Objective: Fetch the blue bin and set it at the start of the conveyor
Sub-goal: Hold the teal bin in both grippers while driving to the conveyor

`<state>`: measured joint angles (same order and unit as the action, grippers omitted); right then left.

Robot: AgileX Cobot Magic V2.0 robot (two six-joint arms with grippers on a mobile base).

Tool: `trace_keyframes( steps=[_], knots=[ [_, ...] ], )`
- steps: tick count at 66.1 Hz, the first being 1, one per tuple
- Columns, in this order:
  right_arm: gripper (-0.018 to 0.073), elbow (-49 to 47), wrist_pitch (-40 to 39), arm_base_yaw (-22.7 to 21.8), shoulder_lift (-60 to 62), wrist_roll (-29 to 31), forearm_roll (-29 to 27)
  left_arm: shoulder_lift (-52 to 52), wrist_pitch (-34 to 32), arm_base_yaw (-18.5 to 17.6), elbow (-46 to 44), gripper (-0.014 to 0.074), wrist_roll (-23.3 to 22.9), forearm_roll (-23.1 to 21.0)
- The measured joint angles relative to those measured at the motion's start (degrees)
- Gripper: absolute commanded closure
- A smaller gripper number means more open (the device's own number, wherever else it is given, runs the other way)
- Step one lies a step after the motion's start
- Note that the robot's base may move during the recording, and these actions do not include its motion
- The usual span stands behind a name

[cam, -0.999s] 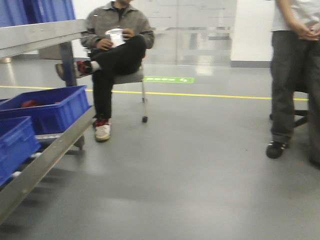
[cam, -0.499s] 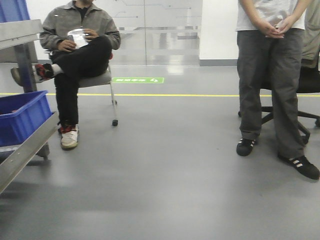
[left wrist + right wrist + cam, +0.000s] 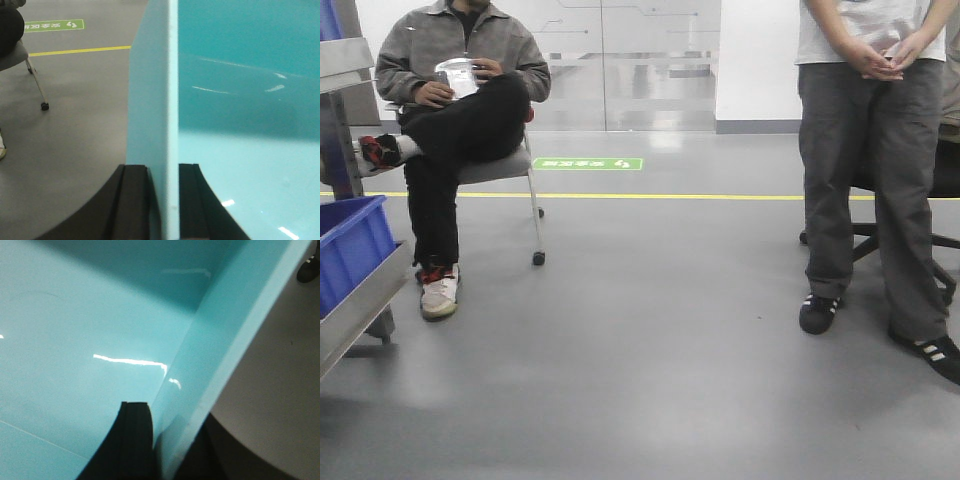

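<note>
Between both wrists, the bin (image 3: 235, 75) seems held clear of the floor (image 3: 670, 350); the belt is not in view.
On its left wall the left jaws are closed, one finger inside and one outside. The right jaws clamp the right wall the same way, not far from a corner, so the bin hangs on two thin pinches of smooth plastic. A jolt of the base, or the arms drifting apart, could let a wall slide out and tilt or drop it. Ahead, a seated man (image 3: 460, 110) is at left, a standing person (image 3: 865, 150) at right, and a rack (image 3: 360, 290) with a crate (image 3: 350, 245) at far left. A wide swing could clip any of them.
</note>
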<state>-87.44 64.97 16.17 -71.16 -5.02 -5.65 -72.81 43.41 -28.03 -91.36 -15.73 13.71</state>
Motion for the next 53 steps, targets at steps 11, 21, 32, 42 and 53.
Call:
trace_keyframes(
  steps=[11, 21, 32, 42, 53],
  knots=[
    [0.0712, 0.0, 0.0, 0.0, 0.0, 0.0, 0.0, 0.0, 0.0, 0.0, 0.0, 0.0708, 0.0, 0.0],
    [0.0712, 0.0, 0.0, 0.0, 0.0, 0.0, 0.0, 0.0, 0.0, 0.0, 0.1, 0.0708, 0.0, 0.0],
    [0.0712, 0.0, 0.0, 0.0, 0.0, 0.0, 0.0, 0.0, 0.0, 0.0, 0.1, 0.0708, 0.0, 0.0],
    [0.0712, 0.0, 0.0, 0.0, 0.0, 0.0, 0.0, 0.0, 0.0, 0.0, 0.1, 0.0708, 0.0, 0.0],
    [0.0712, 0.0, 0.0, 0.0, 0.0, 0.0, 0.0, 0.0, 0.0, 0.0, 0.1, 0.0708, 0.0, 0.0]
  ],
)
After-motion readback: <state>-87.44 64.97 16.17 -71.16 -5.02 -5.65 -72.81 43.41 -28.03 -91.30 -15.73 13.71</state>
